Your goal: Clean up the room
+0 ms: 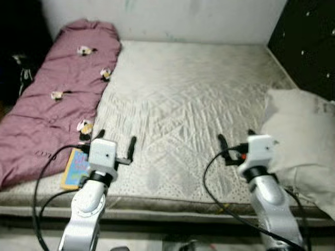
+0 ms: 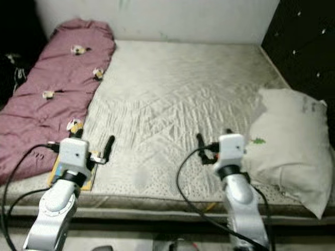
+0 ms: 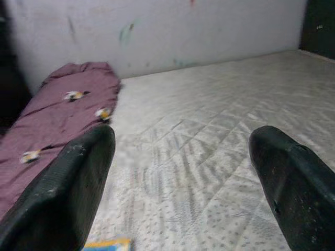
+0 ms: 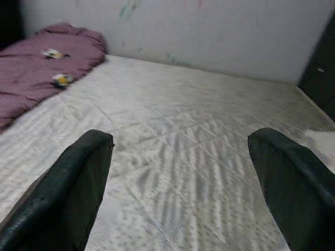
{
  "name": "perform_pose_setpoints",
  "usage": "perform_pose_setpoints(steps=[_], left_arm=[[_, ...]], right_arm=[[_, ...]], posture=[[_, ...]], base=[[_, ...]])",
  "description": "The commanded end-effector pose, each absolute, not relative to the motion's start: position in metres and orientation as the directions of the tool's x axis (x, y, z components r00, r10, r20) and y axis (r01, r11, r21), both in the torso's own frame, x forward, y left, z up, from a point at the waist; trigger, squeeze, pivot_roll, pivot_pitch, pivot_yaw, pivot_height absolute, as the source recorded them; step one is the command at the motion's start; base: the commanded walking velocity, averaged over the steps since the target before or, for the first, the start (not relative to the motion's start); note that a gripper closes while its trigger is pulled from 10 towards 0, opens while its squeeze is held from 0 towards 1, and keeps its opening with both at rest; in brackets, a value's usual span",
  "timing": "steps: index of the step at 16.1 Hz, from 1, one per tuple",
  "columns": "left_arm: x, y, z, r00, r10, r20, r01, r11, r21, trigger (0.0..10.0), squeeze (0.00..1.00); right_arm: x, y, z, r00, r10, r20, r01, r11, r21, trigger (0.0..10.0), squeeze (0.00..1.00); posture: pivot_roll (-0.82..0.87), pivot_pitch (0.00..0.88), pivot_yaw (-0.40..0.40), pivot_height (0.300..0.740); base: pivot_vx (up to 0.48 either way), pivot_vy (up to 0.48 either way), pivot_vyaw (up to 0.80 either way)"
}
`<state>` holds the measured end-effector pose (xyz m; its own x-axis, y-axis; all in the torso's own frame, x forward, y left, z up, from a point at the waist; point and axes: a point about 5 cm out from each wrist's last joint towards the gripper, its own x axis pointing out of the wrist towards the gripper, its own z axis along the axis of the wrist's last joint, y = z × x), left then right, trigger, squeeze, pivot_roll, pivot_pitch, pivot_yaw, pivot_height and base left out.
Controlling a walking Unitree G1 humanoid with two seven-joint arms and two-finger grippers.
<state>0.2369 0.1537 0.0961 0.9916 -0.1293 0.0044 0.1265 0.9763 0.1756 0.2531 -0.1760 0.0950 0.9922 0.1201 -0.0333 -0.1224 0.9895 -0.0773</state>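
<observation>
- Left claw (image 1: 116,145) at lower left and right claw (image 1: 235,142) at lower right hover over the bed's near edge, both spread wide, holding nothing.
- A colourful book (image 1: 76,167) lies just beside the left claw.
- Mid-frame spreads the mattress (image 1: 183,99), a white pillow (image 1: 301,141) at right.
- A purple blanket (image 1: 57,94) runs to the upper left.

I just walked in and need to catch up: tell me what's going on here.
The robot stands at the foot of a bed, both arms raised over the bare mattress. The left gripper and right gripper are open and hold nothing. A purple blanket lies bunched along the left side of the mattress, a colourful book sits on the near left edge just under the left arm, and a white pillow lies at the right edge. Nothing has been picked up at this moment.
</observation>
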Motion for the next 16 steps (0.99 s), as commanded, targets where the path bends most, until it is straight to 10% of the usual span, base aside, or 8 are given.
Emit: perform_pose_setpoints(steps=[1, 16], left_arm=[[0.2359, 0.1582, 0.0942, 0.994, -0.108, -0.008, 0.108, 0.975, 0.193, 10.0, 0.00], [0.2389, 0.1570, 0.0954, 0.992, -0.127, -0.005, 0.125, 0.971, 0.205, 10.0, 0.00]], right_arm=[[0.2540, -0.1747, 0.0990, 0.992, 0.126, -0.018, -0.127, 0.989, -0.080, 10.0, 0.00], [0.2535, -0.1752, 0.0977, 0.994, 0.104, -0.024, -0.105, 0.993, -0.055, 10.0, 0.00]], posture=[[0.02, 0.006, -0.015, 0.740], [0.01, 0.011, -0.006, 0.740]], base=[[0.000, 0.000, 0.00], [0.000, -0.187, -0.06]])
